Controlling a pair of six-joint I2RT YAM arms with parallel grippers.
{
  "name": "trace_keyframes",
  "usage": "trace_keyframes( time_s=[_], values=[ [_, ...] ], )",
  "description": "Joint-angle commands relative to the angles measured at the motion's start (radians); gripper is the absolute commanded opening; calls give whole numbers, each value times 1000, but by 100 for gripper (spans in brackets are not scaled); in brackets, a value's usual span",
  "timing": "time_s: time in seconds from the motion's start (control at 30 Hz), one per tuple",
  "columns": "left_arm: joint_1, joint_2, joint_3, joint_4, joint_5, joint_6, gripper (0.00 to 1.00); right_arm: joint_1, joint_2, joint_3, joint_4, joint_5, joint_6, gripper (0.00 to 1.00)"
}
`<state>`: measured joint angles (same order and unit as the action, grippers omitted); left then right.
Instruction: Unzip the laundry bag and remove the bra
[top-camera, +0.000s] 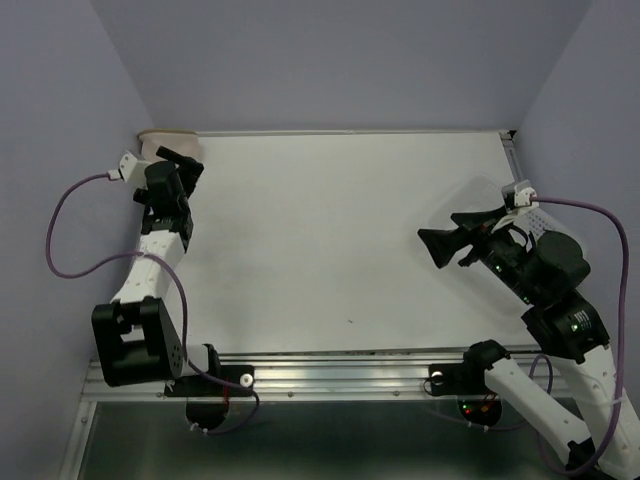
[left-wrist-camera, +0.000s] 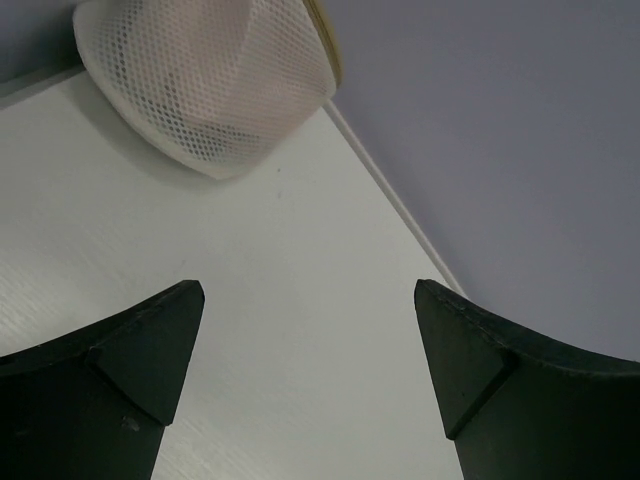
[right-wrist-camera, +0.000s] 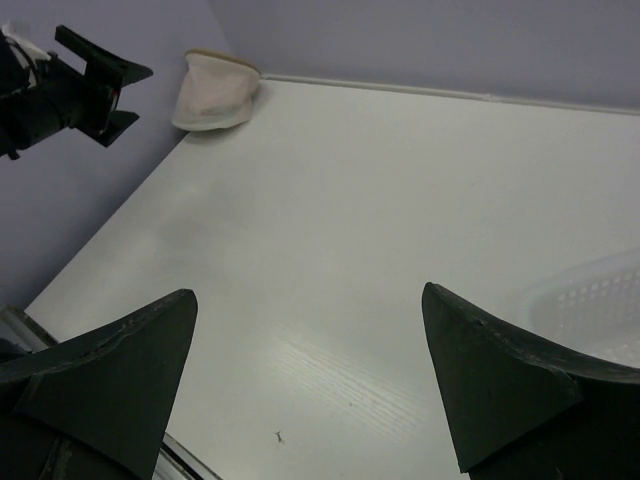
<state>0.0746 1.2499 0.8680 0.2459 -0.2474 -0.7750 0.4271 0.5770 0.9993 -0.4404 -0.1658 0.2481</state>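
Note:
The laundry bag (left-wrist-camera: 210, 85), a cream mesh dome, lies in the far left corner of the table against the wall; it also shows in the top view (top-camera: 165, 141) and the right wrist view (right-wrist-camera: 216, 91). A pale pink shape, the bra (left-wrist-camera: 225, 55), shows dimly through the mesh. My left gripper (left-wrist-camera: 310, 300) is open and empty, a short way in front of the bag, not touching it (top-camera: 190, 160). My right gripper (right-wrist-camera: 310, 300) is open and empty over the right side of the table (top-camera: 436, 250), far from the bag.
A white perforated plastic basket (right-wrist-camera: 590, 300) stands at the right edge of the table, under my right arm (top-camera: 535, 215). Purple walls close the table at the back and on both sides. A metal rail (top-camera: 330, 375) runs along the near edge.

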Motion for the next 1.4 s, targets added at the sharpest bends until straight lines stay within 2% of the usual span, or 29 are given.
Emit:
trace_keyframes(
  time_s=[0.0,0.07,0.3,0.7,0.83,0.9,0.93,1.0,1.03,1.07,1.27,1.37],
  values=[
    [88,203,187,78,0,-15,99,7,-14,-25,2,-26,3,100],
    [134,285,288,4,26,-18,99,7,-19,-39,2,-9,0,100],
    [195,584,465,-78,92,-61,99,7,0,-54,3,49,-12,100],
    [195,836,609,-138,103,-89,98,7,32,-68,14,66,-17,100],
    [195,899,679,-171,97,-61,85,7,34,-68,16,68,-17,100],
    [194,921,693,-175,103,-50,65,7,34,-67,14,68,-18,100],
    [195,922,697,-174,106,-47,48,7,35,-68,15,69,-18,100],
    [194,916,692,-160,111,-32,25,7,32,-70,14,69,-18,100],
    [192,910,684,-157,121,-27,6,7,32,-71,15,71,-18,100],
    [192,907,680,-157,129,-23,0,7,32,-71,17,69,-17,100],
    [136,807,617,-132,229,28,0,7,21,-76,23,57,-7,100],
    [44,728,551,-108,298,55,0,7,4,-80,26,63,-1,100]
  ],
)
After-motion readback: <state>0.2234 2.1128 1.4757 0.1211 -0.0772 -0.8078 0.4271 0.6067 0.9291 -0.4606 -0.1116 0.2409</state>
